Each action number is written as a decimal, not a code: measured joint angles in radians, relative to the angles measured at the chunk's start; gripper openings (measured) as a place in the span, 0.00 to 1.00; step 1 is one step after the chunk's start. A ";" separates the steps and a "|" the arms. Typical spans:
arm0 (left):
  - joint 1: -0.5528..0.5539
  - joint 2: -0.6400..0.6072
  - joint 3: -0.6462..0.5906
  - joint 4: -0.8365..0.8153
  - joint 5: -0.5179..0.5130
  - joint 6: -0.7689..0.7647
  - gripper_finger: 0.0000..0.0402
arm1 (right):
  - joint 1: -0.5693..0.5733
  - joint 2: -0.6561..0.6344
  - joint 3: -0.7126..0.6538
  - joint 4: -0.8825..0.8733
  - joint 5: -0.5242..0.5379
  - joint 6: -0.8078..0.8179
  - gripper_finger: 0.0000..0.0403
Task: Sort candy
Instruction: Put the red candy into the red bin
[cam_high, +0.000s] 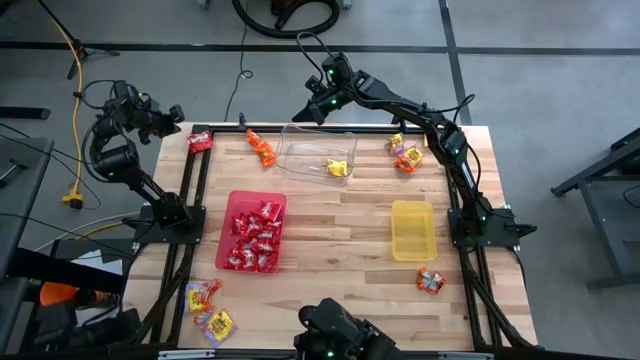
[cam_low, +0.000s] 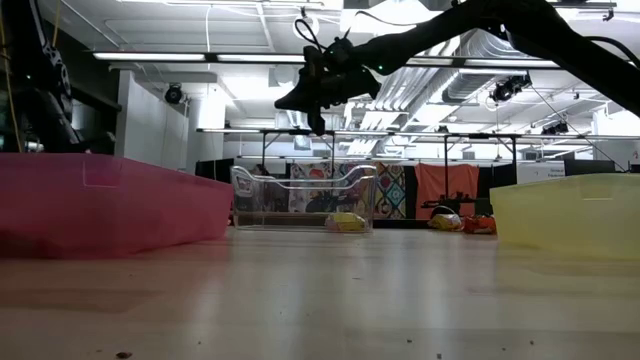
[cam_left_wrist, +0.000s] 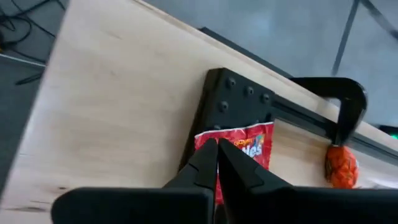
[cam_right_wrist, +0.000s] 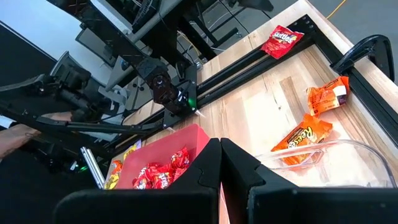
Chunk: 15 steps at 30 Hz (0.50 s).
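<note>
Wooden planks make up the tabletop (cam_high: 340, 215), framed by black rails and set on a grey workshop floor strewn with cables. Sorting looks partly done: the red tray (cam_high: 253, 232), left of centre, holds a heap of red candy (cam_high: 252, 243), the clear tray (cam_high: 318, 153) near the far edge holds one yellow packet (cam_high: 338, 168), and the yellow tray (cam_high: 412, 229), right of centre, looks bare. Much is left loose: a red packet (cam_high: 200, 142) at the far left corner, orange packets (cam_high: 261, 149) just beside the clear tray's left end, a mixed orange and yellow cluster (cam_high: 404, 153) near the far right, an orange packet (cam_high: 430, 280) toward the near right, and yellow and orange packets (cam_high: 210, 308) at the near left corner. The left gripper (cam_left_wrist: 217, 163) hangs over the far left corner with its fingers pressed together; the red packet lies right beneath the tips, but nothing shows between them, so the grip seems empty. The right gripper (cam_low: 315, 95) hovers above the clear tray's far left corner, fingers likewise closed on nothing. A black clamp (cam_left_wrist: 339, 106) and the rail bracket crowd the red packet, which may hinder picking it up.
</note>
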 joint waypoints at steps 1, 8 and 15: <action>-0.007 0.000 -0.009 -0.001 -0.005 -0.001 0.00 | 0.000 0.000 0.000 0.000 0.000 0.000 0.00; -0.023 0.007 -0.037 0.000 -0.005 -0.020 0.03 | 0.000 0.000 0.000 0.000 0.000 0.001 0.00; -0.022 0.007 -0.037 -0.025 -0.038 0.004 0.15 | 0.000 0.000 0.000 -0.016 -0.001 0.003 0.00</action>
